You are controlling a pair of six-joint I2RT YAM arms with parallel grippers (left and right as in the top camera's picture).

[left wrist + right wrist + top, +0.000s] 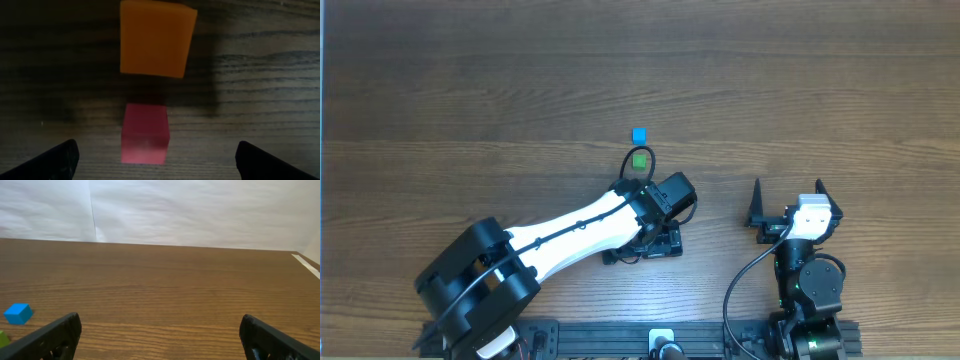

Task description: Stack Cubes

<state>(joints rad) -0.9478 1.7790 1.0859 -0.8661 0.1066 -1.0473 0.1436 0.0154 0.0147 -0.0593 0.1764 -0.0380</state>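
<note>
Worktop of brown wood grain is spread across the whole top view, and wide bare room is left in the upper half of the frame and at both sides. The left arm is laid from the lower left corner up to the centre of the frame, where its wrist is hung over the wood. The left jaws are held wide apart, and in the left wrist view a red cube is seen lying flat in the open gap between them, touched by neither. An orange cube is set just beyond the red one and in line with it, with a dark shadowed strip between the two. Just above the wrist in the top view a green cube is found, and a blue cube is placed just above that, a narrow gap apart. The right arm is stood at the lower right, well apart from all the cubes, and the right jaws are likewise spread open. In the right wrist view bare wood is carried ahead to the worktop's far edge, where a white backdrop is met. A black rail is run along the bottom edge of the top view.
</note>
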